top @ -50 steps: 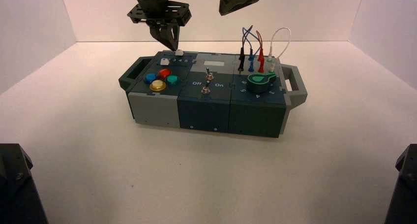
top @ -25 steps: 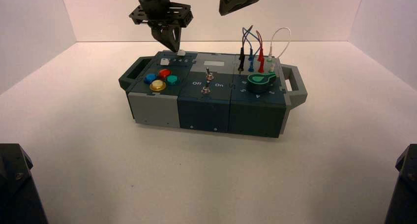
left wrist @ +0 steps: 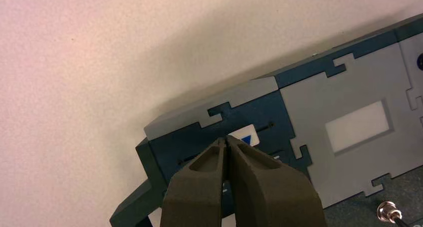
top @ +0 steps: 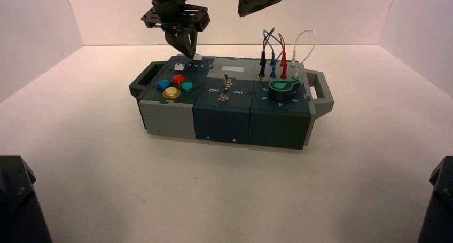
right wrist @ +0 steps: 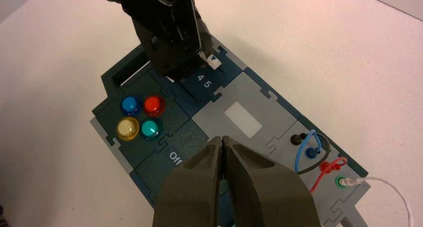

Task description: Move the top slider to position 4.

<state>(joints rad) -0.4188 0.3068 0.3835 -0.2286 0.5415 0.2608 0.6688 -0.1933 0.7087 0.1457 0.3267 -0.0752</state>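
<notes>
While the box stands on the white table, the left pincer is held low over its rear left corner, its two fingers pressed together with nothing between them. The fingertips are seen just at the top slider, a small white squarish knob; whether they touch it cannot be told. The knob sits on a dark teal slotted track whose long axis runs parallel to the box's rear edge, from the left handle side toward the grey middle panel. From the right wrist view the knob is seen just behind the printed digits, about level with the 4 and short of the 5. A second white knob lies on the numbered track nearer the front, to the left of the digits.

The right pincer is held high above the box's middle, well apart from it, its fingers also shut and empty.

Elsewhere on the box, four round buttons in blue, red, yellow and green are grouped at the front left, two toggle switches are mounted in the middle, and a green knob with coloured wires plugged behind it occupies the right section.
</notes>
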